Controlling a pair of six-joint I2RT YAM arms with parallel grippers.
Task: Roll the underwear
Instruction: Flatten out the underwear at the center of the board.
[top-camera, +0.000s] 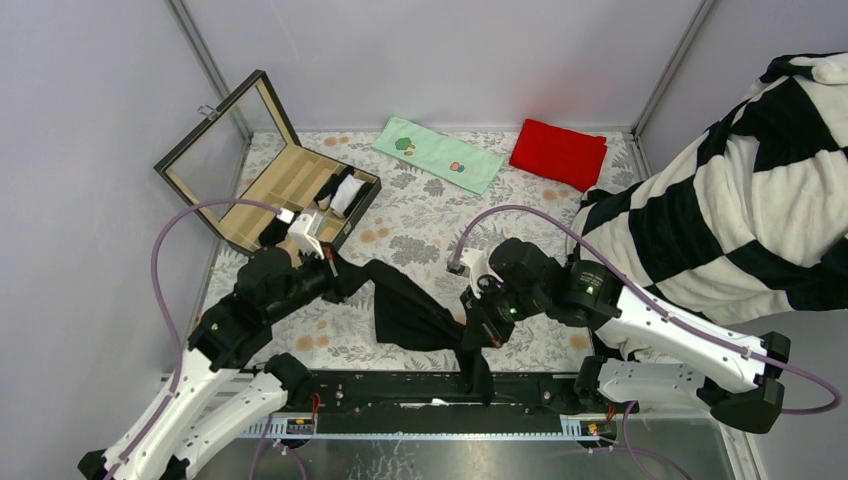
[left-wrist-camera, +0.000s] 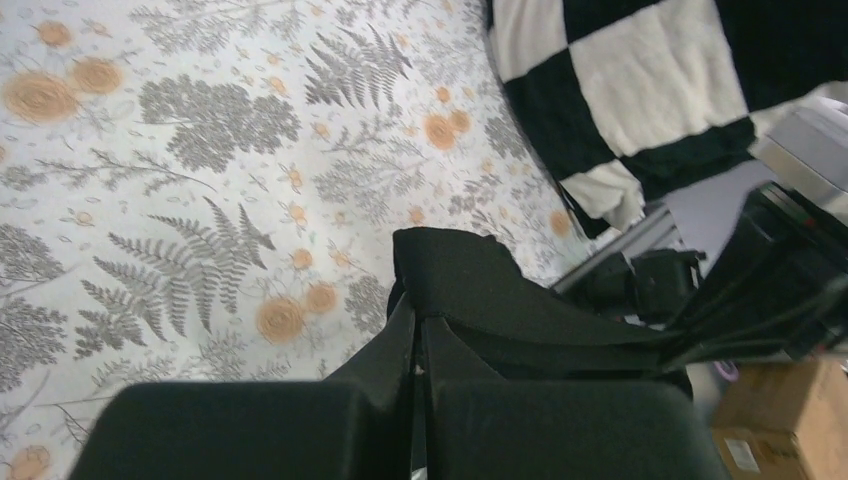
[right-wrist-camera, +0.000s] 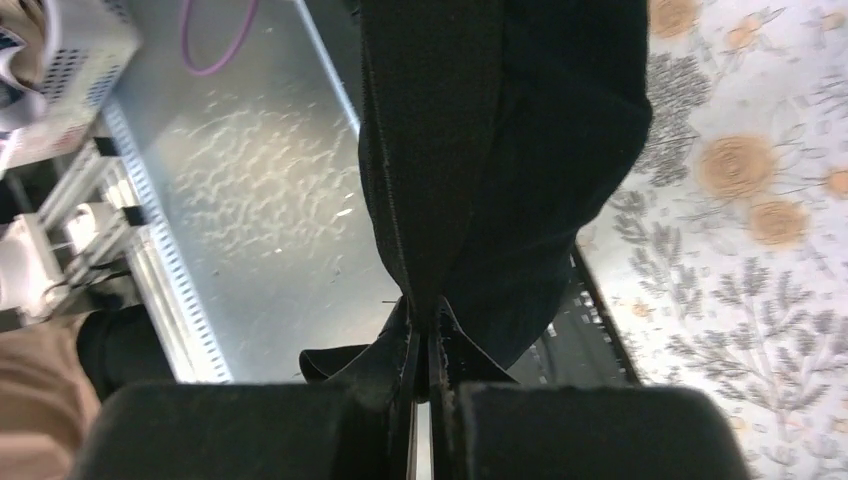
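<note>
Between left gripper (top-camera: 331, 263) and right gripper (top-camera: 473, 338), underwear (top-camera: 408, 308) stretched, both ends pinched

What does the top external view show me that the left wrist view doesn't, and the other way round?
Only top external: the open wooden box, the green towel, the red cloth, and the right gripper shut on the far end of the underwear, so the cloth hangs stretched between both arms. Only left wrist: a close look at the left gripper pinching the black fabric, plus a cardboard box beyond the table. Both: the underwear, the floral tablecloth and the striped blanket.
</note>
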